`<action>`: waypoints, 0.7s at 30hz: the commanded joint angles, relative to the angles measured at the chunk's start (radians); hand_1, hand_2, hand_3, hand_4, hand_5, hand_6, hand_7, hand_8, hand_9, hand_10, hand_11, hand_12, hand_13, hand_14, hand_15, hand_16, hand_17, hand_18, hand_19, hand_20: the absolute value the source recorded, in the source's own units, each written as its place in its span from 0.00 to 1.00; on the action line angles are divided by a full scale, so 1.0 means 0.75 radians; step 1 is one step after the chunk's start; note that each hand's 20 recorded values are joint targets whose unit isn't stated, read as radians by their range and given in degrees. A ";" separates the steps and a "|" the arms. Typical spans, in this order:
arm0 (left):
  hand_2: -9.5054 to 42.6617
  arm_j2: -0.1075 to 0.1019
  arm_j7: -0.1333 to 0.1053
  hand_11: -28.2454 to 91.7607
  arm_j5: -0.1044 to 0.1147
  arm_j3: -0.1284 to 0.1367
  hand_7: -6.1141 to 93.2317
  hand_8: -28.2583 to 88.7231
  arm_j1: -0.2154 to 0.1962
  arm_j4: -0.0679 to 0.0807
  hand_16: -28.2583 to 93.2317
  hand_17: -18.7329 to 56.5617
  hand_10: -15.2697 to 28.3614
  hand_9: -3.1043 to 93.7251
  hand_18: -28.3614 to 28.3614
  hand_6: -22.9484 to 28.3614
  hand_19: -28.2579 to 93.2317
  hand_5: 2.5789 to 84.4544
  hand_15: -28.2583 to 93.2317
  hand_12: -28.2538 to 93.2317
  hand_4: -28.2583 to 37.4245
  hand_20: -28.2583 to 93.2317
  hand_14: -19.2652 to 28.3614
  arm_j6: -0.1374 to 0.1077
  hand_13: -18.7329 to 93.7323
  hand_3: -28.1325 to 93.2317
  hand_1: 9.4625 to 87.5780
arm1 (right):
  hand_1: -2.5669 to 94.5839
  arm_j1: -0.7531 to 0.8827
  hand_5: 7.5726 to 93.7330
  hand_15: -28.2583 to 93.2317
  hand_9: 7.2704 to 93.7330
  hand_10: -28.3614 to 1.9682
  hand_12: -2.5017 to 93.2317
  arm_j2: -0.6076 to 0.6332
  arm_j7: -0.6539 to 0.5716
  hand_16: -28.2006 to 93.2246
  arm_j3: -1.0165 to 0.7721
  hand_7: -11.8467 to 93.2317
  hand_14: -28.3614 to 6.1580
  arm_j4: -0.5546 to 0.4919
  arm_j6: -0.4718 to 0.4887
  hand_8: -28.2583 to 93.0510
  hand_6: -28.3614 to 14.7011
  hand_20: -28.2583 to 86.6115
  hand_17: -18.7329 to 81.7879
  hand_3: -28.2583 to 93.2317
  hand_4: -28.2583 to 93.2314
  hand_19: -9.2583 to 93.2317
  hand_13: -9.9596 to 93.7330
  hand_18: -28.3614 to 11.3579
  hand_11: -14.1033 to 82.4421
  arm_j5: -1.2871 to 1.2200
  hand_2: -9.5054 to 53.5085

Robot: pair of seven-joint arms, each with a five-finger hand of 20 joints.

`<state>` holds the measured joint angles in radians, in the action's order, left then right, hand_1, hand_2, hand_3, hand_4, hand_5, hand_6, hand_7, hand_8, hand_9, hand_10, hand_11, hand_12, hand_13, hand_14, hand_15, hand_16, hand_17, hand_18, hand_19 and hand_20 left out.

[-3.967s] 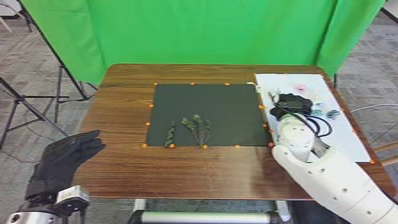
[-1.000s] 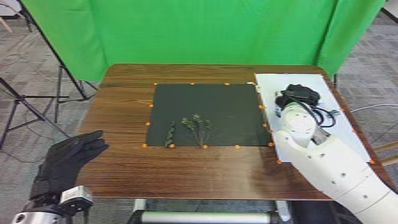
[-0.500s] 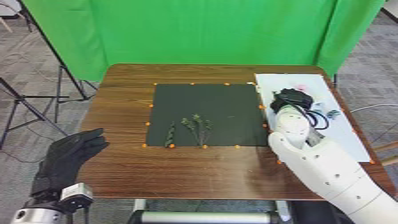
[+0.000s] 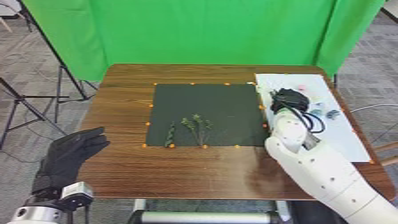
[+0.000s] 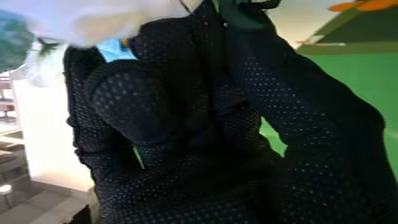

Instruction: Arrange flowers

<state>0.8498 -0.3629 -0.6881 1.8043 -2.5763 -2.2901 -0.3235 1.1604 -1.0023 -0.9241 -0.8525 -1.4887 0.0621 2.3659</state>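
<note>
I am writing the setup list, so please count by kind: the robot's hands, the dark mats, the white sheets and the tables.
Robot's hands (left hand, right hand): 2
Dark mat: 1
White sheet: 1
Wooden table: 1
Total: 5

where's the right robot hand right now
In the head view, the right robot hand is over the white sheet, on the right side, with the dark mat to its left.
</note>
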 commanded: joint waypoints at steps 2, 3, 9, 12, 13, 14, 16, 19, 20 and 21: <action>0.32 -0.006 -0.014 0.59 0.006 0.000 0.24 0.16 -0.029 -0.003 0.12 0.12 0.89 0.46 0.87 0.76 0.71 0.59 0.75 0.32 0.13 0.37 0.99 -0.001 0.42 0.90 0.23 | 0.56 -0.022 0.85 0.82 0.84 0.49 0.38 0.045 0.036 0.42 0.045 0.40 0.54 -0.011 -0.093 0.37 0.57 0.18 0.54 0.87 0.00 0.99 0.85 0.11 0.59 0.046 0.07; 0.32 -0.008 -0.021 0.59 0.008 -0.003 0.24 0.16 -0.030 -0.004 0.12 0.12 0.89 0.46 0.87 0.76 0.71 0.59 0.75 0.32 0.13 0.37 0.99 -0.006 0.42 0.90 0.23 | 0.56 -0.031 0.86 0.81 0.84 0.49 0.38 0.045 0.039 0.42 0.046 0.40 0.55 -0.010 -0.106 0.37 0.57 0.18 0.54 0.88 0.00 0.99 0.85 0.11 0.59 0.050 0.06; 0.32 -0.005 -0.023 0.59 0.011 0.002 0.24 0.16 -0.047 -0.011 0.12 0.12 0.89 0.47 0.87 0.76 0.71 0.59 0.75 0.32 0.13 0.37 0.99 -0.016 0.42 0.90 0.23 | 0.56 -0.063 0.87 0.81 0.85 0.52 0.38 0.068 0.035 0.43 0.056 0.38 0.56 -0.040 -0.164 0.38 0.56 0.18 0.55 0.89 0.00 1.00 0.86 0.12 0.59 0.034 0.05; 0.32 -0.001 -0.024 0.59 0.011 0.008 0.24 0.16 -0.061 -0.017 0.12 0.12 0.89 0.47 0.87 0.76 0.71 0.59 0.75 0.32 0.13 0.37 0.99 -0.018 0.42 0.90 0.23 | 0.56 -0.068 0.88 0.81 0.86 0.52 0.38 0.081 0.040 0.43 0.055 0.37 0.56 -0.080 -0.182 0.38 0.56 0.19 0.55 0.89 0.00 1.00 0.86 0.11 0.59 0.028 0.05; 0.32 0.000 -0.022 0.59 0.009 0.011 0.24 0.16 -0.065 -0.019 0.12 0.12 0.89 0.47 0.87 0.76 0.71 0.59 0.75 0.32 0.13 0.37 0.99 -0.018 0.42 0.90 0.23 | 0.56 -0.066 0.88 0.81 0.86 0.51 0.38 0.083 0.038 0.43 0.053 0.37 0.56 -0.098 -0.188 0.38 0.56 0.19 0.55 0.89 0.00 1.00 0.86 0.11 0.59 0.020 0.05; 0.32 -0.001 -0.026 0.59 0.009 0.012 0.24 0.16 -0.071 -0.021 0.12 0.12 0.89 0.47 0.87 0.76 0.71 0.59 0.75 0.32 0.13 0.37 0.99 -0.021 0.42 0.90 0.23 | 0.56 -0.062 0.88 0.81 0.86 0.51 0.38 0.086 0.047 0.43 0.048 0.37 0.56 -0.115 -0.190 0.39 0.57 0.19 0.55 0.89 0.00 1.00 0.86 0.11 0.59 0.017 0.05; 0.32 -0.001 -0.028 0.59 0.014 0.017 0.24 0.16 -0.078 -0.023 0.12 0.12 0.89 0.46 0.87 0.76 0.71 0.59 0.75 0.32 0.13 0.37 0.99 -0.023 0.42 0.89 0.23 | 0.56 -0.058 0.88 0.81 0.86 0.52 0.38 0.093 0.062 0.43 0.051 0.37 0.56 -0.144 -0.195 0.39 0.57 0.19 0.55 0.89 0.00 1.00 0.87 0.11 0.59 0.019 0.04; 0.32 -0.005 -0.028 0.59 0.016 0.018 0.24 0.16 -0.079 -0.024 0.12 0.12 0.89 0.46 0.87 0.76 0.71 0.59 0.75 0.32 0.13 0.37 0.99 -0.028 0.42 0.90 0.23 | 0.56 -0.065 0.89 0.81 0.87 0.52 0.39 0.096 0.063 0.44 0.068 0.36 0.56 -0.156 -0.203 0.39 0.56 0.19 0.55 0.89 0.00 1.00 0.87 0.11 0.58 0.031 0.04; 0.32 -0.010 -0.039 0.59 0.022 0.015 0.24 0.16 -0.084 -0.025 0.12 0.12 0.89 0.46 0.87 0.76 0.71 0.59 0.75 0.32 0.13 0.37 0.99 -0.034 0.42 0.90 0.23 | 0.56 -0.073 0.89 0.81 0.87 0.52 0.39 0.095 0.076 0.44 0.078 0.36 0.56 -0.144 -0.200 0.39 0.56 0.19 0.55 0.89 0.00 1.00 0.87 0.11 0.58 0.055 0.04; 0.32 -0.009 -0.028 0.59 0.018 0.014 0.24 0.16 -0.072 -0.021 0.12 0.12 0.89 0.46 0.87 0.76 0.71 0.59 0.75 0.32 0.13 0.37 0.99 -0.025 0.42 0.90 0.23 | 0.56 -0.073 0.89 0.81 0.87 0.52 0.39 0.096 0.065 0.44 0.080 0.36 0.56 -0.138 -0.181 0.39 0.56 0.19 0.55 0.89 0.00 1.00 0.87 0.11 0.58 0.071 0.03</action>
<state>0.8470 -0.3802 -0.6833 1.8129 -2.6171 -2.2997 -0.3337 1.1307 -0.9378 -0.8871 -0.8070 -1.5884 -0.0679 2.3723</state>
